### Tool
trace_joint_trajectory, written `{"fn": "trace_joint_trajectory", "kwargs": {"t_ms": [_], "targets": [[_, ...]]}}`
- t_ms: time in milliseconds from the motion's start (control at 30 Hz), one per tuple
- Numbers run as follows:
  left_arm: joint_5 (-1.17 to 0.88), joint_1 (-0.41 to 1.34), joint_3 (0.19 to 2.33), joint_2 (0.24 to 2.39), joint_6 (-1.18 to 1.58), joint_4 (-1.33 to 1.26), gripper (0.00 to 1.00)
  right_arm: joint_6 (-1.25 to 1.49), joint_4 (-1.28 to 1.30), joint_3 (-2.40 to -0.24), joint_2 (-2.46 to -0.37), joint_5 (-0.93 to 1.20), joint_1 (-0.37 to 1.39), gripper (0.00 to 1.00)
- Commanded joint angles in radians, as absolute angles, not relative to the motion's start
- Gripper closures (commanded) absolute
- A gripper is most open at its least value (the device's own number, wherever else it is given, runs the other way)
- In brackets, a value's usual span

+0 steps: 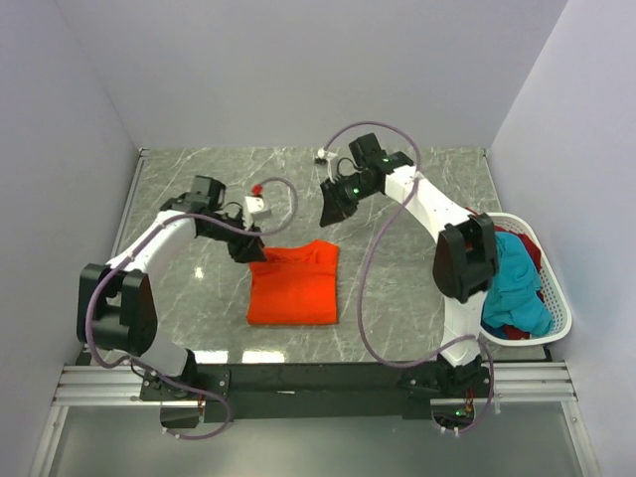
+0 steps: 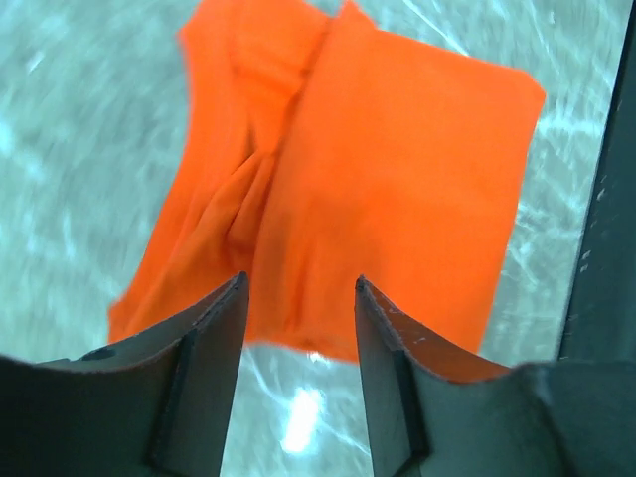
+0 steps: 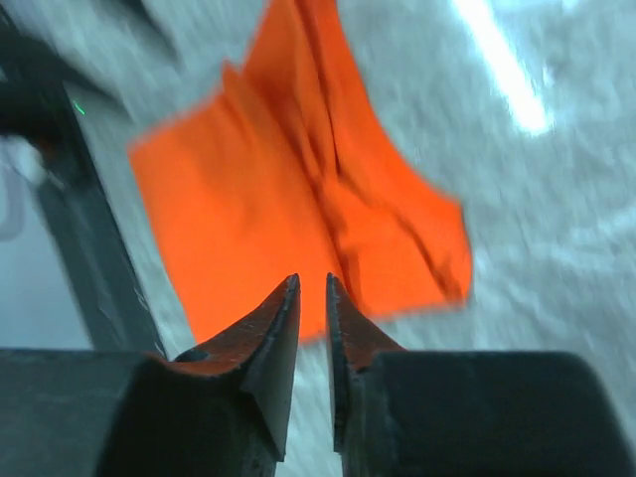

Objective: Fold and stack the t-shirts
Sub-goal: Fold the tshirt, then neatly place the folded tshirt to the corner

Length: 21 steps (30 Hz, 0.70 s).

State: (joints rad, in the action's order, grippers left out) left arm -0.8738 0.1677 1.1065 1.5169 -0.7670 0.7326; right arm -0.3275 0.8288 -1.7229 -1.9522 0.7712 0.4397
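Note:
The bright orange t-shirt [image 1: 294, 285] lies folded into a rough rectangle on the marble table, in front of both arms. It also shows in the left wrist view [image 2: 397, 169] and the right wrist view [image 3: 248, 209]. My left gripper [image 1: 248, 248] hovers at the shirt's far left corner; its jaws [image 2: 298, 283] are open and empty. My right gripper [image 1: 331, 211] hangs above the table just beyond the shirt's far right corner; its jaws [image 3: 313, 280] are nearly together with nothing between them. Teal [image 1: 519, 288], dark red [image 1: 532, 253] and blue [image 1: 494, 323] t-shirts lie bunched in the basket.
The white plastic basket [image 1: 559, 316] stands at the right edge of the table, beside the right arm's base. White walls close the table at the back and on both sides. The arms' black mounting rail [image 1: 318, 378] runs along the near edge.

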Motion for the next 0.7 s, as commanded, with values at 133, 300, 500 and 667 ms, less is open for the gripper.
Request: {"fn": "trace_joint_trajectory", "kwargs": {"t_ms": [133, 300, 500, 667], "targets": [[-0.736, 0.354, 1.055, 1.542, -0.922, 0.533, 0.50, 0.086, 0.631, -1.807, -2.183, 0.969, 0.445, 0.81], [-0.681, 0.417, 1.061, 1.603, -0.968, 0.488, 0.49, 0.241, 0.482, -1.796, -2.244, 1.025, 0.453, 0.81], [-0.673, 0.451, 1.086, 1.686, -0.989, 0.503, 0.49, 0.271, 0.445, -1.784, -2.278, 1.039, 0.469, 0.81], [-0.666, 0.465, 1.095, 1.730, -0.983, 0.502, 0.53, 0.294, 0.417, -1.769, -2.295, 1.060, 0.494, 0.81]]}}
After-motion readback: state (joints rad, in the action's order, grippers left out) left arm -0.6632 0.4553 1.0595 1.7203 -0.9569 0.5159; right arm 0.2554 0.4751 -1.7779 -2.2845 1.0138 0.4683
